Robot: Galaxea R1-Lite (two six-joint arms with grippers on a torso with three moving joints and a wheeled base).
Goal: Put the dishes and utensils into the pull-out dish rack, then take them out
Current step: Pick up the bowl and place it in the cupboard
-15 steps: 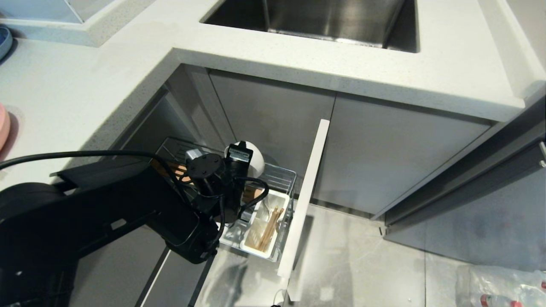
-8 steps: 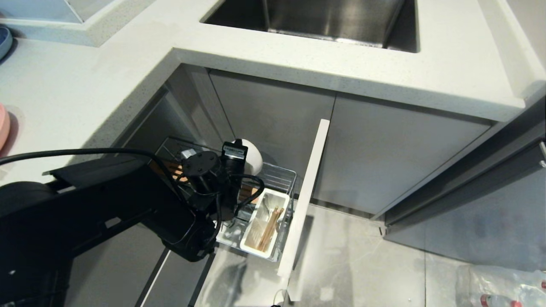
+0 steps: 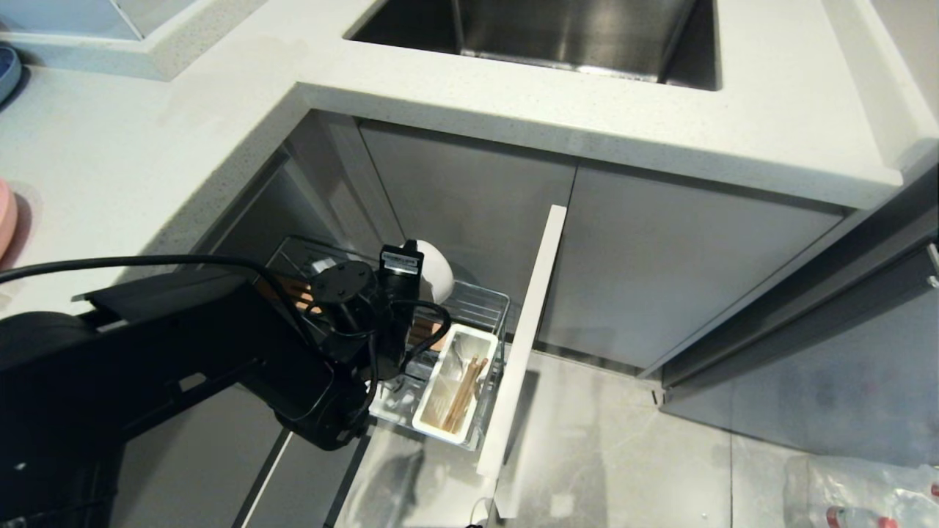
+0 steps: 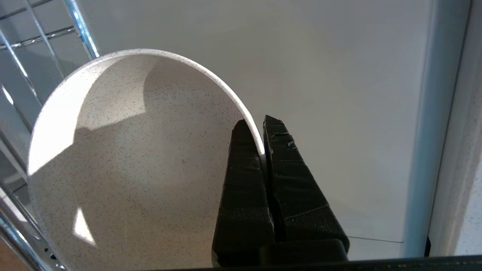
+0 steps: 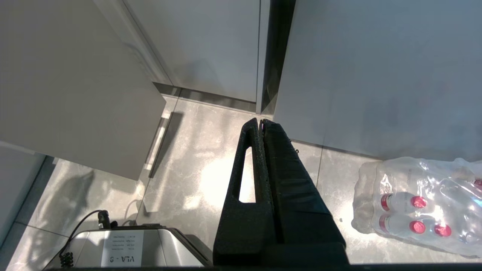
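My left gripper (image 4: 258, 124) is shut on the rim of the white speckled bowl (image 4: 131, 150), one finger inside the bowl and one outside. In the head view the bowl (image 3: 439, 273) stands on edge over the pull-out dish rack (image 3: 493, 299), half hidden behind my left wrist; whether it rests on the wires is hidden. The rack's white caddy (image 3: 433, 422) holds the wooden chopsticks (image 3: 462, 394) and the grey spoon (image 3: 456, 358). The brown wooden insert (image 3: 297, 295) shows behind my arm. My right gripper (image 5: 261, 121) hangs shut and empty above the floor.
The rack's tall pale front panel (image 3: 524, 337) stands to its right. A pink dish's edge (image 3: 6, 216) and a blue-grey plate (image 3: 7, 70) lie on the counter at far left. The sink (image 3: 557, 33) is above. A pack of water bottles (image 5: 421, 210) lies on the floor.
My left gripper has shifted slightly left and back with the bowl in its grip, and the wrist has rolled a little. The caddy shows more fully now.
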